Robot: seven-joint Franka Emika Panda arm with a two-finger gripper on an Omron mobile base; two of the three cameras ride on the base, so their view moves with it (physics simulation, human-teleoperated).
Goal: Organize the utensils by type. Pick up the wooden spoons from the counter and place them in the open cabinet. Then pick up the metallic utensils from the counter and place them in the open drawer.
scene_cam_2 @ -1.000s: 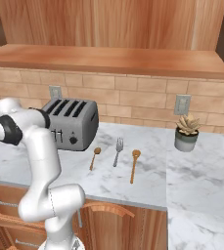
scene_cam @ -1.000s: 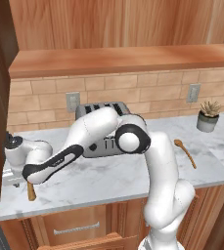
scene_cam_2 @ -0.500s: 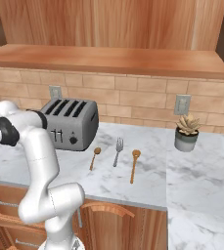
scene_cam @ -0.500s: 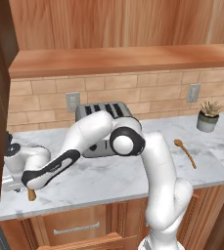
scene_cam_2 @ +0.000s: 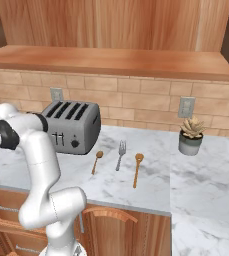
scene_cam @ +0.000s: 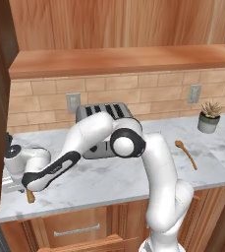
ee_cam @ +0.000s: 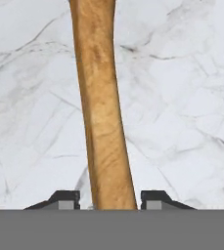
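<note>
**Wooden handle now sits between our closing fingers**

Wood fills the middle of our hand view: the thick handle of a wooden spoon (ee_cam: 102, 107) runs straight up from between our two fingertips (ee_cam: 64, 199), lying flat on the marble counter (ee_cam: 182, 97). A second ago our gripper (ee_cam: 106, 201) stood wide open above the far left end of the counter; since then the arm has dropped lower over that spot and the fingers have begun to come together. They now stand partly closed on either side of the handle, with a narrow gap showing at each side, so we cannot yet say the spoon is clamped. From the left base view, a short brown end of this spoon (scene_cam: 30, 196) pokes out under the hand near the counter's front edge.

We judge the first pick is underway. The other wooden spoon (scene_cam_2: 137, 169) lies well apart to the right, beside the fork (scene_cam_2: 120, 154) and the small spoon (scene_cam_2: 96, 161), all untouched.
</note>
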